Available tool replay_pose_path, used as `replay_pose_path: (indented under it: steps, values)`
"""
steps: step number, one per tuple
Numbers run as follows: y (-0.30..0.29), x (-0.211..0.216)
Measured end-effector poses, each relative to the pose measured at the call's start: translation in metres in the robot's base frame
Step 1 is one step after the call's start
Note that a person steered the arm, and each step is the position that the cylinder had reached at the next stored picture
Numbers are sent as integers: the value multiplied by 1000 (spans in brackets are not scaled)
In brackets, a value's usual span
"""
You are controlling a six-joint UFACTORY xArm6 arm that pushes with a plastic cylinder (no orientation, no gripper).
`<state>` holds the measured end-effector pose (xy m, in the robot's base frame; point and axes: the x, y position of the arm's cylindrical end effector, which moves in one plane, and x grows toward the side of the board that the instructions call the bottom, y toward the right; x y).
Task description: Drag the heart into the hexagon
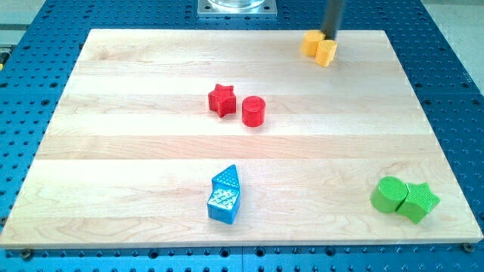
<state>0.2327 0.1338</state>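
Two yellow blocks sit touching near the board's top right corner. The left one (309,43) is the hexagon and the right one (327,53) is the heart. My dark rod comes down from the view's top. My tip (330,38) sits right at the top edge of the right yellow block, beside the left one's upper right side. The tip's very end is partly hidden behind the blocks.
A red star (221,100) and a red cylinder (254,111) sit side by side at the board's middle. Two blue blocks, a triangle (226,178) and a cube (223,204), touch at bottom centre. A green cylinder (389,195) and a green star (420,202) touch at bottom right.
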Motion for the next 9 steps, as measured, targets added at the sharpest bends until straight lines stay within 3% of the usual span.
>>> replay_pose_path:
  steps: [1,2,3,4,6,7,9]
  values:
    - [-86,2]
    - [2,-22]
    - [96,-11]
    - [88,24]
    - [-28,34]
    - [15,52]
    - [-73,43]
